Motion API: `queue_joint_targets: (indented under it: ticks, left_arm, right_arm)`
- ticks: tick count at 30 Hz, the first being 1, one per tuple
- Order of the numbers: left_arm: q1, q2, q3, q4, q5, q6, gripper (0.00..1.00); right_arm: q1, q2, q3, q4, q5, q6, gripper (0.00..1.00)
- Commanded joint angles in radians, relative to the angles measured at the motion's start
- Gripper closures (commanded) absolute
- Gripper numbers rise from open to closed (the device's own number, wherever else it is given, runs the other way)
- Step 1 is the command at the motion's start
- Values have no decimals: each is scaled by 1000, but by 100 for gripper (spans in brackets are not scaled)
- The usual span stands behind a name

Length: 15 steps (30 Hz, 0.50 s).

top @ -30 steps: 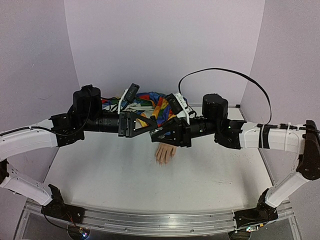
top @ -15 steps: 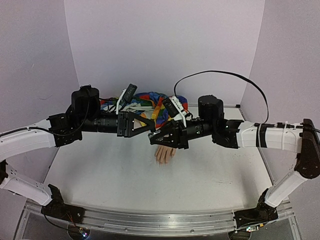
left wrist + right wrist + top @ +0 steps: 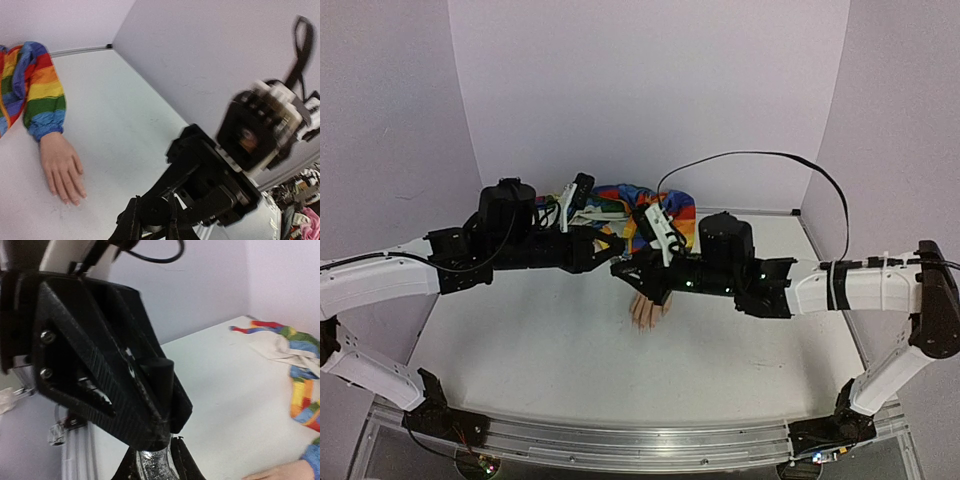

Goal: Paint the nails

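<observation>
Both arms are met mid-air above the worktop [image 3: 540,340], just over the mannequin hand [image 3: 61,167]. The small bottle [image 3: 152,461] is pinched on its glittery body by the right gripper [image 3: 156,467] fingers. Its black cap [image 3: 160,374] is clamped by the left gripper [image 3: 151,223] fingers, pressed tight on it from the opposite side.

The split grip is judged deliberate: the bottle is fixed on one side so the cap can be twisted and the brush drawn out on the other. No brush is seen. Whether the cap is loosened cannot be told, as the joint is hidden behind the left fingers.

The nails [image 3: 76,200] are at the fingertips of the hand. It is laid flat, palm down, on the worktop at the end of the rainbow sleeve [image 3: 42,95], pointing toward the near edge. The nails look bare and pale, with no polish to be made out.

The bottle is likely kept right over the hand so brush travel stays short. Risk judged: the bottle could slip in the right fingers under twist load.
</observation>
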Motion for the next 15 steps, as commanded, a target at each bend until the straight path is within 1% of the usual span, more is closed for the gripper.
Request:
queue_joint_targets:
  ticks: [1, 3, 5, 6, 7, 8, 9, 10, 13, 15]
  left_arm:
    - [-65, 36, 81, -71, -259, -10, 95]
    - [-69, 57, 100, -82, -266, -27, 96]
    - [-69, 65, 105, -83, -252, -37, 96]
    - [-69, 66, 104, -83, -247, -38, 96]
    - [-69, 65, 104, -83, -239, -38, 96]
    - [-69, 63, 103, -82, -229, -38, 94]
    - [-69, 61, 103, -82, -217, -37, 89]
    - [-69, 58, 100, -82, -205, -39, 83]
    - [-67, 36, 90, -80, -170, -39, 58]
    - [-57, 8, 83, -80, -137, -40, 46]
  right_arm:
    - [108, 21, -9, 136, 803, -145, 100]
    - [111, 39, 9, 136, 778, -144, 100]
    - [110, 43, 13, 140, 711, -145, 100]
    - [110, 41, 10, 140, 680, -170, 100]
    - [110, 34, 2, 143, 648, -178, 100]
    - [109, 19, -15, 148, 611, -180, 100]
    - [108, 7, -30, 152, 573, -181, 100]
    - [104, -7, -43, 156, 526, -180, 100]
    - [91, -49, -80, 157, 383, -174, 100]
    - [80, -78, -94, 136, 260, -171, 100]
